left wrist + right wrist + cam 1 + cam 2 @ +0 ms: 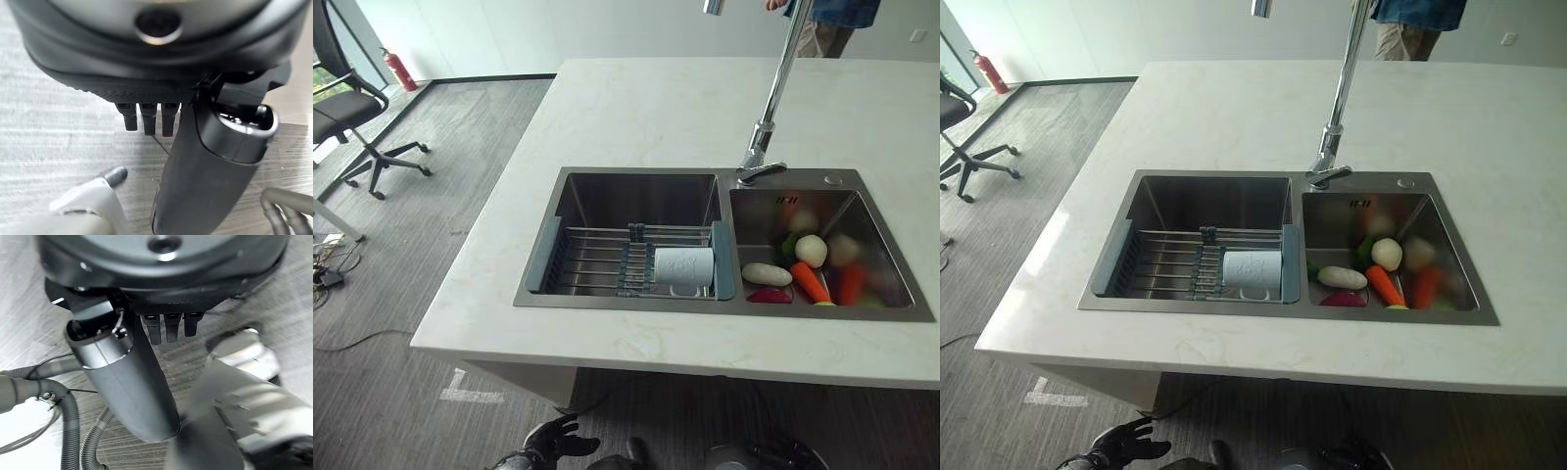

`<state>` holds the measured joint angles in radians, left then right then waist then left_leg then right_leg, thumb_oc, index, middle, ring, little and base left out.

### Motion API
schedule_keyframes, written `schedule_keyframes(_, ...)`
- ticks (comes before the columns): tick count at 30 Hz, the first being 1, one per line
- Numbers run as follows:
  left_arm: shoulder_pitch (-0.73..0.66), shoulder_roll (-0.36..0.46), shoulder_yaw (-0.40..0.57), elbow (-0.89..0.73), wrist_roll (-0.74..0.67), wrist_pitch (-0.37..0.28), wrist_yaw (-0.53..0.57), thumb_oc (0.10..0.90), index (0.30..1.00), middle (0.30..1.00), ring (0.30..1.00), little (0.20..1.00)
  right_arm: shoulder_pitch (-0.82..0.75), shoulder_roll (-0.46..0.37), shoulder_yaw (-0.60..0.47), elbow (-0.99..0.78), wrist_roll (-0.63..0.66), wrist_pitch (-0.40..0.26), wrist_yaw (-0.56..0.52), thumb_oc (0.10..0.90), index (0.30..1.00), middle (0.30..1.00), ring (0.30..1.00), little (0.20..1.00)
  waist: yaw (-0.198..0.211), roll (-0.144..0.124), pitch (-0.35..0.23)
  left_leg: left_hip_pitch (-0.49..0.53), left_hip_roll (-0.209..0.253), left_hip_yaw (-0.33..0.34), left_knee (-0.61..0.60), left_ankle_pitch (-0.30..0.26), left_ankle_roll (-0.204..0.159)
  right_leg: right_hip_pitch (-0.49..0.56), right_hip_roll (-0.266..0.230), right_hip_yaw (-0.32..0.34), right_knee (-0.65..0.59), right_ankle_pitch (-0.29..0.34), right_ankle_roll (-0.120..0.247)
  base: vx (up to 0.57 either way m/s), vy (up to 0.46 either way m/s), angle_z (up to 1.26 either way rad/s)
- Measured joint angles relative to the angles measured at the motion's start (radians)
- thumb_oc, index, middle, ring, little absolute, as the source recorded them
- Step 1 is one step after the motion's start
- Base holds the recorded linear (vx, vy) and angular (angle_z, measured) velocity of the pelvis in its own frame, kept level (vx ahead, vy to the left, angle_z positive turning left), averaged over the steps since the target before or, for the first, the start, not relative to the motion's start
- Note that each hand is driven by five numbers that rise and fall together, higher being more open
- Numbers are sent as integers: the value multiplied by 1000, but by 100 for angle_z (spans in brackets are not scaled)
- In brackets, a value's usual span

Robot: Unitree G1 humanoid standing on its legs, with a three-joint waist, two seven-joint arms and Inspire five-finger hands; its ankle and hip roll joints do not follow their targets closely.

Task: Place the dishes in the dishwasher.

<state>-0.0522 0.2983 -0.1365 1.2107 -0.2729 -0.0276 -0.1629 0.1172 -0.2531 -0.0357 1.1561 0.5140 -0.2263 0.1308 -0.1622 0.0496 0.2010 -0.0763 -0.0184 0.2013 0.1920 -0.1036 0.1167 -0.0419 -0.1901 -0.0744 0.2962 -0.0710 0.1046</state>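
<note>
Far to the left I see an office chair and a red fire extinguisher on the grey floor, well away from the work. Low down near the floor hangs my left robot hand, with its fingers spread out and nothing in it. Next comes the big white table with a steel double sink set into it. In the left basin lies a wire drying rack with blue-grey ends, and on its right part rests a white cup, lying on its side. That cup is the only dish I can find, so it is the thing I have to move. A tall tap stands behind the wall between the two basins. The right basin holds play vegetables, with a carrot and a white round one among them; these are not dishes. My right robot hand hangs over the floor with its fingers pointing straight down, holding nothing. A person stands at the far side of the table. I think the job has not really begun. I see no dishwasher here. My guess is that I must first lift a robot hand over the table edge, reach into the left basin and take hold of the cup.
</note>
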Motion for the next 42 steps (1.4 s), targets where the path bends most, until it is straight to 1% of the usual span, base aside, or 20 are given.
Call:
schedule_keyframes(2, 1, -4, 7, 23, -1, 51, -7, 800, 900, 900, 900, 900, 0, 0, -7, 0, 0, 0, -1, 800, 900, 900, 900, 900, -2, 1, 0, 10, 0, 26, -4, -5, 10, -2, -3, -18, -3, 32, 12, 75, 201, -45)
schedule_keyframes(3, 0, -10, 17, 46, -17, 95, -28, 800, 900, 900, 900, 900, -4, 0, -17, 8, -1, 0, -2, 800, 900, 900, 900, 900, -2, 1, 0, 14, -1, 46, -1, -8, 12, -47, -11, -30, 57, 59, 40, 63, 139, -56)
schedule_keyframes(5, 11, -11, 68, 60, -110, 174, -30, 800, 900, 900, 900, 900, -11, 1, -18, 29, -5, 5, -6, 800, 900, 900, 900, 900, 3, -3, -6, 26, 10, 87, -4, -22, 10, -124, -41, -116, 152, 23, 46, 59, -33, -56)
schedule_keyframes(8, 27, -17, 155, 90, -202, 245, -6, 800, 900, 900, 900, 900, -12, 2, -19, 49, -44, 8, -22, 800, 900, 900, 900, 900, 7, -8, -8, 13, 4, 108, 5, -35, 3, -167, -39, -153, 1, 27, 56, 65, -184, -28)
schedule_keyframes(11, 52, -26, 219, 106, -272, 287, 54, 800, 900, 900, 900, 900, -7, 5, -20, 108, -44, 14, -29, 800, 900, 900, 900, 900, 20, -20, -13, 21, -1, 109, 24, -48, -4, -180, -66, -152, -12, 35, 63, 22, -142, 8)
schedule_keyframes(15, 105, -19, 272, 111, -276, 293, 134, 800, 900, 900, 900, 900, 3, 3, -31, 112, -43, 22, -30, 800, 900, 900, 900, 900, 34, -52, -36, 20, 1, 109, 45, -58, -30, -163, -80, -157, 0, 33, 59, 22, -117, -2)
schedule_keyframes(16, 117, -14, 302, 115, -306, 290, 161, 800, 900, 900, 900, 900, 1, -7, -51, 111, -42, 31, -30, 800, 900, 900, 900, 900, 34, -51, -38, 21, 15, 111, 68, -68, -44, -144, -66, -166, -18, 59, 25, -3, -33, -7)
schedule_keyframes(17, 130, -11, 309, 115, -315, 290, 170, 800, 900, 900, 900, 900, -1, -26, -57, 104, -41, 37, -30, 800, 900, 900, 900, 900, 35, -35, -44, 14, 34, 105, 85, -76, -57, -132, -49, -177, -24, 55, 11, 0, 0, 0)
schedule_keyframes(18, 128, 1, 325, 111, -331, 281, 182, 800, 900, 900, 900, 900, -5, -61, -59, 98, -41, 43, -30, 800, 900, 900, 900, 900, 43, -8, -57, 7, 52, 92, 98, -77, -69, -129, -30, -184, -24, 48, -7, -14, -3, 4)
schedule_keyframes(19, 124, 26, 399, 99, -355, 274, 178, 800, 900, 900, 900, 900, 0, -103, -59, 88, -41, 53, -25, 800, 900, 900, 900, 900, 57, 9, -67, 10, 61, 91, 91, -74, -76, -129, -20, -183, -23, 40, -19, 0, 0, 0)
schedule_keyframes(21, 132, 87, 480, 32, -358, 214, 204, 800, 900, 900, 900, 900, 2, -159, -60, 64, -38, 58, -30, 800, 900, 900, 900, 900, 70, 30, -74, 14, 67, 89, 77, -66, -85, -131, -13, -185, -11, 30, -28, -49, -9, -1)
schedule_keyframes(24, 141, 302, 495, -121, -300, -47, 356, 800, 900, 900, 900, 900, -11, -218, -98, 62, -21, 53, -44, 800, 900, 900, 900, 900, 92, 46, -74, 5, 71, 82, 62, -55, -94, -162, -12, -186, 30, 10, -45, -71, -36, 2)
schedule_keyframes(26, 143, 374, 512, -162, -292, -98, 427, 800, 900, 900, 900, 900, -9, -224, -103, 94, 12, 51, -39, 800, 900, 900, 900, 900, 97, 52, -68, 5, 70, 70, 61, -56, -98, -161, -10, -186, 34, 7, -42, -30, -58, 4)
schedule_keyframes(29, 142, 401, 585, -210, -282, -131, 553, 800, 900, 900, 900, 900, 22, -202, -109, 115, 40, 58, -26, 800, 900, 900, 900, 900, 111, 63, -76, 4, 72, 64, 57, -57, -101, -162, -10, -189, 38, -1, -43, -3, -62, 2)
schedule_keyframes(32, 153, 402, 639, -201, -207, -128, 647, 800, 900, 900, 900, 900, 31, -155, -103, 114, 40, 58, -19, 800, 900, 900, 900, 900, 112, 49, -78, 1, 75, 59, 56, -56, -105, -162, -4, -195, 35, -6, -49, -5, -25, 3)
schedule_keyframes(35, 194, 404, 654, -292, -126, -174, 751, 800, 900, 900, 900, 900, 37, -106, -74, 88, 40, 57, -19, 800, 900, 900, 900, 900, 129, 13, -87, -7, 78, 51, 58, -50, -99, -169, -4, -202, 42, -12, -55, 8, -31, 9)
schedule_keyframes(36, 214, 411, 658, -401, -100, -182, 767, 800, 900, 900, 900, 900, 52, -92, -74, 70, 41, 57, -30, 800, 900, 900, 900, 900, 148, -5, -94, -10, 77, 47, 60, -47, -102, -175, -7, -205, 49, -16, -55, 24, -60, 29)
schedule_keyframes(37, 243, 474, 660, -663, -61, -219, 765, 800, 900, 900, 900, 900, 51, -74, -74, 64, 49, 51, -37, 800, 900, 900, 900, 900, 177, -44, -93, -9, 71, 35, 61, -42, -107, -175, -14, -205, 63, -29, -49, 39, -92, 30)
schedule_keyframes(39, 195, 557, 664, -940, -21, -245, 740, 800, 900, 900, 900, 900, 37, -70, -74, 54, 58, 33, -41, 800, 900, 900, 900, 900, 180, -51, -95, -7, 68, 34, 61, -41, -105, -175, -17, -193, 71, -36, -38, 49, -112, 21)
schedule_keyframes(42, 0, 553, 524, -1276, -14, -314, 588, 800, 900, 900, 900, 900, 33, -37, -76, 55, 57, 36, -36, 800, 900, 900, 900, 900, 166, -59, -106, -5, 64, 34, 65, -42, -106, -173, -10, -175, 69, -39, -39, 26, -54, -3)
